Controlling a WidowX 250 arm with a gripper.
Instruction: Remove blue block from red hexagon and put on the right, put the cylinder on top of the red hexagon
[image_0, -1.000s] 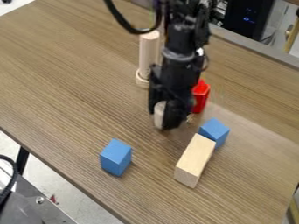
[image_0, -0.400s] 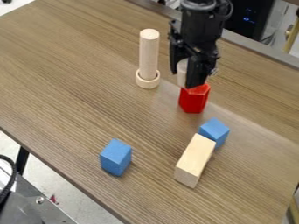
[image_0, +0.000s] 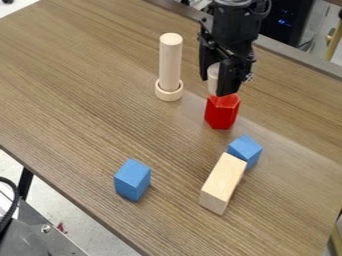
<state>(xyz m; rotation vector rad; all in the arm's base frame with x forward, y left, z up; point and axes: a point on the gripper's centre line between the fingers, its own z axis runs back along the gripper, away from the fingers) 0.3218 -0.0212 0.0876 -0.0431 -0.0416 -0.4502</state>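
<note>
1. Since the earliest frame, the gripper (image_0: 216, 86) has gone from a low spot in front and to the left of the red hexagon (image_0: 222, 112) to a place right over it, taking the cylinder (image_0: 212, 79) along; since the middle frame it has shifted only slightly, up and to the right (a small nudge, really).
2. The red hexagon, both blue blocks and the plain wooden pieces on the table are where they were.
3. The gripper is pinching the cylinder: its fingers stand apart by the cylinder's width, one on each side of it.
4. The cylinder is pale and upright, directly above the red hexagon. Its lower end is close to the hexagon's top, but whether the two touch I cannot tell (a finger hides part of the join).
5. The red hexagon stands upright on the wooden table (image_0: 80, 100).
6. In front of the hexagon and a little to its right sits a blue block (image_0: 245, 149).
7. Next to that block, farther in front of the hexagon, a long wooden block (image_0: 224, 182) lies slanting on the table.
8. Well apart from the hexagon, in front and to the left, is the other blue block (image_0: 132, 180).
9. Behind the hexagon and to its left, a tall wooden rod (image_0: 170, 60) stands upright in a wooden ring (image_0: 168, 95).
</note>
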